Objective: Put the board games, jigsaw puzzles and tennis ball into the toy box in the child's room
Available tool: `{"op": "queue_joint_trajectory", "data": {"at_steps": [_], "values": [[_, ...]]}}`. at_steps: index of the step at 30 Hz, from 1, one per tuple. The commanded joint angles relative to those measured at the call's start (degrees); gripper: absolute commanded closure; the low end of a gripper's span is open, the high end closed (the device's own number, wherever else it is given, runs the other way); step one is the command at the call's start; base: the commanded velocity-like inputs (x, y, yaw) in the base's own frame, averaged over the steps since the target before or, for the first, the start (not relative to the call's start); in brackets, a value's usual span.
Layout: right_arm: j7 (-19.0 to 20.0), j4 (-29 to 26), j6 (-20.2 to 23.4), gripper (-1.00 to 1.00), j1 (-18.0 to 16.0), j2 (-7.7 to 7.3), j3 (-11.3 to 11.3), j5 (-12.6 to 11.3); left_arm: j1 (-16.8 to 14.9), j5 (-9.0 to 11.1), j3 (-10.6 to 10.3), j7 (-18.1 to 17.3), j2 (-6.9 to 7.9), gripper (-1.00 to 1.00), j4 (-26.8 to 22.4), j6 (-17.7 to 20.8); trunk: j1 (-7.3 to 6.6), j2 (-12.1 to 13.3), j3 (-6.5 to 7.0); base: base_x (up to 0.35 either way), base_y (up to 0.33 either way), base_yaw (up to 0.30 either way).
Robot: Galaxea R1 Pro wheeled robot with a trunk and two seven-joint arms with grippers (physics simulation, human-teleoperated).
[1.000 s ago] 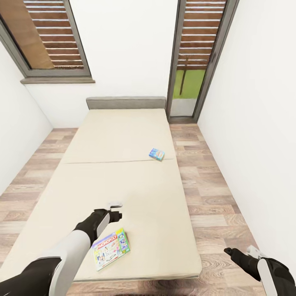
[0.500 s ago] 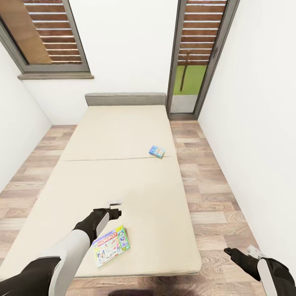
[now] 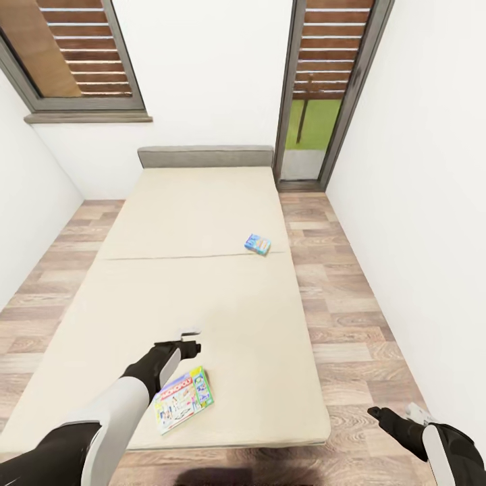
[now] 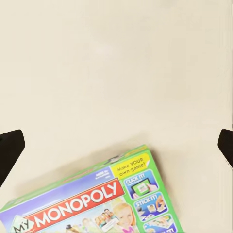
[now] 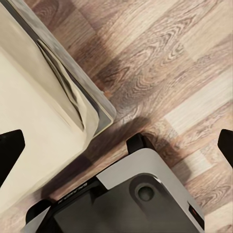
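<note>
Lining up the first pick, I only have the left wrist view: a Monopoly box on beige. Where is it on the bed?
Observer: The Monopoly box lies near the foot edge of the bed, beside the left gripper.
Operator: Any other game up there?
Observer: Yes, a small blue box lies further up, close to the bed's right edge, around the mattress seam.
Operator: Where's the right gripper?
Observer: The right gripper is off the bed, over the wood floor past the bed's right foot corner. In the right wrist view its fingertips stand wide apart, with nothing between them.
</note>
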Motion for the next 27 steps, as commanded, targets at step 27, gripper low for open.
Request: {"op": "queue_joint_trajectory", "data": {"at_steps": [27], "values": [[0.37,0.54,0.46,-1.0,-0.05,-0.1,-0.19,0.01,-0.01,-0.04,0.07,0.43,-0.28,-1.0,-2.29,-0.34,0.02,-0.09,-2.62,0.0,0.0,0.0]]}}
